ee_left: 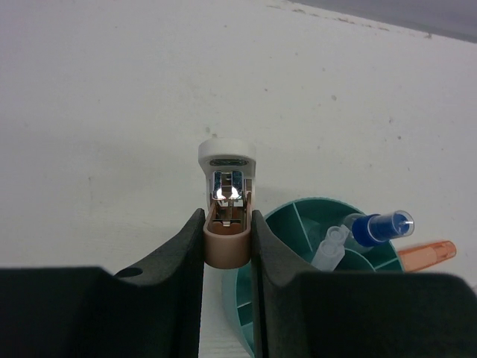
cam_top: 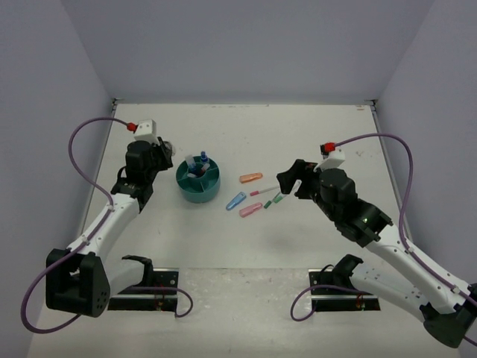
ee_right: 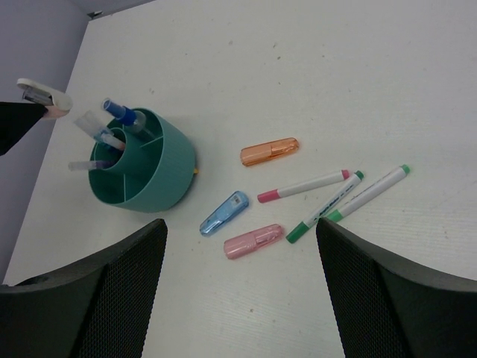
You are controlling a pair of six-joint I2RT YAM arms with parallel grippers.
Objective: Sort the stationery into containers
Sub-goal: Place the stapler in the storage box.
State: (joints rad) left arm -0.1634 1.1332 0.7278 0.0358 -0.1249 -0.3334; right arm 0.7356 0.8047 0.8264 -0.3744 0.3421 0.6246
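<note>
Pale worktop (cam_top: 298, 253) carries the teal organizer (ee_right: 160, 175), holding a blue-capped bottle (ee_right: 123, 114) and some pens (ee_right: 83, 164); the left tool (ee_left: 227, 246), clamped on what looks like a small stapler (ee_left: 227, 171) outside its rim, could drop it short of a compartment, while the right tool (cam_top: 291, 179) gapes wide above the loose markers (ee_right: 253, 242).

no readable text or labels

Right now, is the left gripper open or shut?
Shut on something. The left gripper has both fingers pressed against a small tan and white stapler, with no gap on either side.
</note>
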